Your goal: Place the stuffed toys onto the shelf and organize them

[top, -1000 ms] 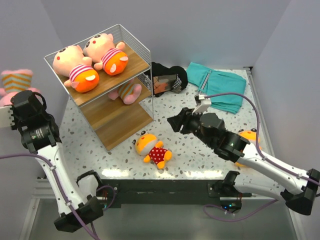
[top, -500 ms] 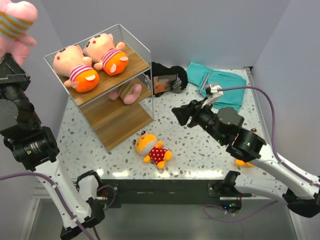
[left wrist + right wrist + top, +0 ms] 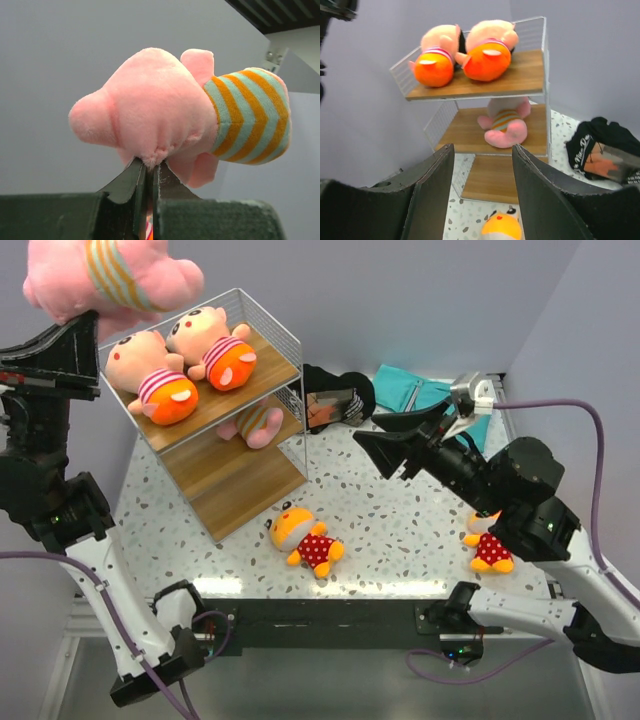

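My left gripper (image 3: pixel 88 322) is raised high at the back left, shut on a pink stuffed toy (image 3: pixel 110 280) in a teal-and-orange striped outfit; its jaws (image 3: pixel 149 167) pinch a tuft of the toy (image 3: pixel 160 110). The shelf (image 3: pixel 235 485) carries two pink toys in orange shorts (image 3: pixel 150 375) (image 3: pixel 215 345) on its top board and a striped one (image 3: pixel 255 423) on the middle board. Two yellow-headed toys in red polka dots lie on the table, one centre front (image 3: pixel 305 538), one at the right (image 3: pixel 490 545). My right gripper (image 3: pixel 375 448) hovers open and empty, facing the shelf (image 3: pixel 520 75).
A black bundle (image 3: pixel 335 400) lies just right of the shelf and a folded teal cloth (image 3: pixel 415 390) lies behind my right arm. Grey walls close in the table at the back and both sides. The shelf's bottom board is bare.
My left arm has swung the pink toy up and to the right, above the shelf's back left corner. My right arm has lifted and pulled right, uncovering the toy at the right.
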Controlling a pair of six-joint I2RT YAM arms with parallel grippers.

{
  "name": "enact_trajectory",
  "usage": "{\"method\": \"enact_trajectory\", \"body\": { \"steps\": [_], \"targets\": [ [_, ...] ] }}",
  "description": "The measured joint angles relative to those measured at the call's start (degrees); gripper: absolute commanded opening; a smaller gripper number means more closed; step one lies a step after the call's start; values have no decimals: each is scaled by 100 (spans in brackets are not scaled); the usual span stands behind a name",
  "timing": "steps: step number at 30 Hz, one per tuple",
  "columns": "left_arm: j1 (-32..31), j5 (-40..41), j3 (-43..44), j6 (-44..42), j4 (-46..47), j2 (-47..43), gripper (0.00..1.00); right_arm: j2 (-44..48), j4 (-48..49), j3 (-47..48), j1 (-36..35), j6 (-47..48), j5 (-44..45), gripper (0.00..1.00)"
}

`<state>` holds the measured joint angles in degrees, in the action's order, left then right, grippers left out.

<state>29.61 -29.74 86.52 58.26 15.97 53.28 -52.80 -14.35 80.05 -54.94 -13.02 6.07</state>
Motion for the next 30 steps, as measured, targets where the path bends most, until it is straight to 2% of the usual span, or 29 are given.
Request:
{"method": "enact_trajectory", "body": {
  "steps": [4, 6, 11, 14, 19, 24, 30],
  "targets": [
    [0, -688, -304, 452, 1071, 68, 0, -105, 262, 302, 4, 55, -728, 58],
    [0, -955, -568, 730, 1679, 28, 0, -282, 533, 511, 9, 35, -1248, 63],
    [0, -1379, -984, 1447, 3005, -9, 0, -758, 1530, 767, 9, -511, -2323, 82],
    [0, -1471, -1257, 1932, 3757, -87, 0, -1196, 2411, 793, 9, -1095, -2839, 82],
    [0, -1534, -1628, 2658, 4857, -181, 0, -2155, 3351, 1016, 9, -1910, -3257, 81],
    [0, -1613, -1670, 2964, 5294, -181, 0, -2859, 3875, 1207, 9, -2485, -3432, 80],
    [0, -1657, -1821, 3034, 5512, -234, 0, -3012, 4437, 1290, -85, -2850, -3602, 79]
  ]
}}
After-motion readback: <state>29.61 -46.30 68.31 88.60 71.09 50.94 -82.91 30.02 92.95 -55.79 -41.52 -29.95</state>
